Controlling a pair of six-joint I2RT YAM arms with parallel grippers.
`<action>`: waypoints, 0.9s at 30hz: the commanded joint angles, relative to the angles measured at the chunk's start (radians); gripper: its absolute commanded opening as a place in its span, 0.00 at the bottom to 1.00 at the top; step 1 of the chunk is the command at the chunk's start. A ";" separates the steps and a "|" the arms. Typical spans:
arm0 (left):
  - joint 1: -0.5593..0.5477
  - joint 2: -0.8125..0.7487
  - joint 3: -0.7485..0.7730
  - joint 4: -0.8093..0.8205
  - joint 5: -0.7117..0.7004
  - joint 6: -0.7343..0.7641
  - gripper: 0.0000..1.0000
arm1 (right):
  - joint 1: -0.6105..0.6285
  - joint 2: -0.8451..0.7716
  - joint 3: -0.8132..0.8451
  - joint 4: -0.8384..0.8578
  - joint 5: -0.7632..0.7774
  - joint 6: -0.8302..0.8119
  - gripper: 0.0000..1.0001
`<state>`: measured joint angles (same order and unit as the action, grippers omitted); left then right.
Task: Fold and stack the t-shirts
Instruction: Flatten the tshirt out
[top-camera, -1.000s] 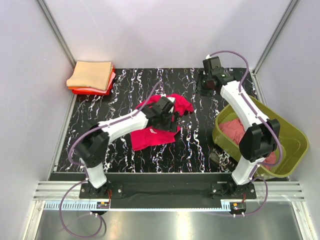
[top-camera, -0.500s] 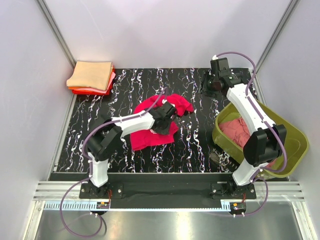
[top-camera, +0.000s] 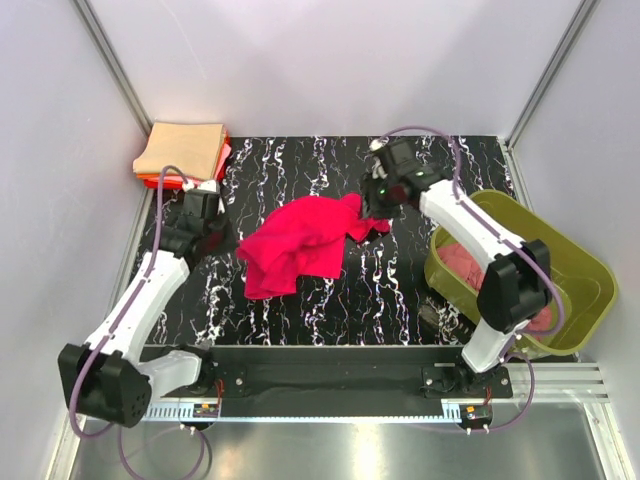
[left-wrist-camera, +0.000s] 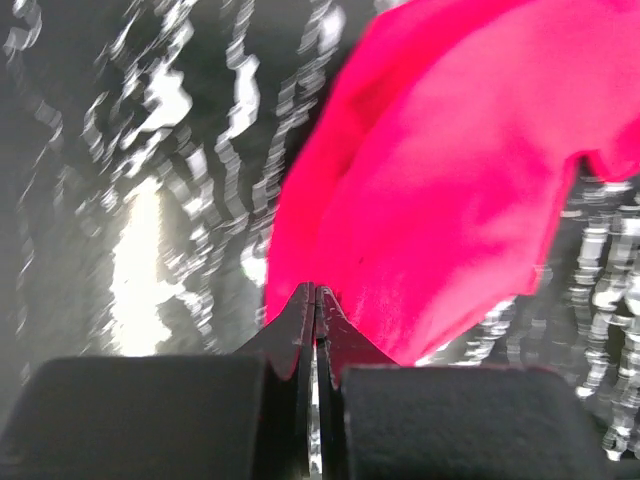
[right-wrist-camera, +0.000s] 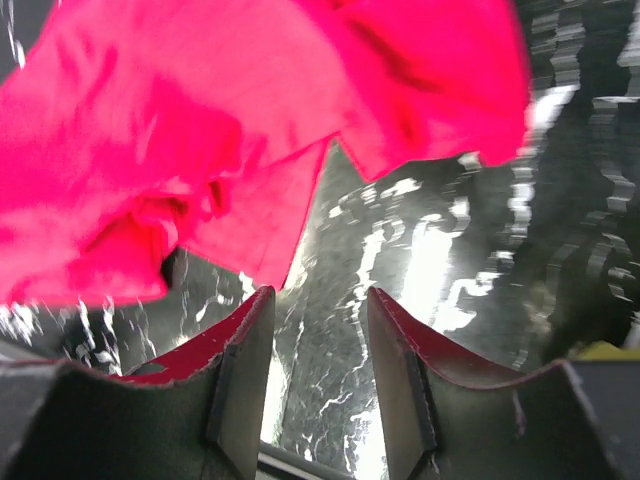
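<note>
Crimson-pink t-shirt (top-camera: 300, 242), soft plain cloth, lies crumpled and unfolded in the middle of the black, white-veined tabletop (top-camera: 400, 290), one sleeve trailing off to the right. My left fingers (left-wrist-camera: 315, 300) are pressed tight together at its left corner. In my left wrist view the cloth narrows to a point right at the tips, so I judge I have that corner pinched. My right fingers (top-camera: 375, 208) hang about half spread over the sleeve end. My right wrist view shows only bare tabletop between them, so they hold nothing.

Some work is already done: a stack of folded squares (top-camera: 182, 152) sits in the far-left corner, a tan-peach one on top with pink and orange-red edges showing beneath. I cannot count the layers for certain.

A good deal is left. This shirt has not yet been spread flat, let alone folded or carried to the stack. Off to my right, a dusty-rose shirt (top-camera: 465, 258) sits bunched in the olive-green plastic tub (top-camera: 590, 270), not yet folded. I cannot tell whether more cloth lies under it, since my right arm covers part of the tub.
</note>
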<state>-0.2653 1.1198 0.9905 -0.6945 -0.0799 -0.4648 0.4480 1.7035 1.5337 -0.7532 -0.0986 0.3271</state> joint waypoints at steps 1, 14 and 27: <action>0.081 0.046 -0.049 -0.069 0.052 0.040 0.00 | 0.063 0.044 -0.001 0.025 0.003 -0.069 0.50; 0.334 0.326 0.229 0.018 0.197 0.006 0.30 | 0.078 0.055 -0.009 0.017 0.083 -0.074 0.49; -0.153 -0.115 -0.248 0.188 0.097 -0.158 0.47 | 0.078 0.039 -0.030 0.055 0.088 -0.071 0.49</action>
<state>-0.2783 1.0195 0.8494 -0.6304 0.0002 -0.5396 0.5274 1.7737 1.4986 -0.7307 -0.0349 0.2661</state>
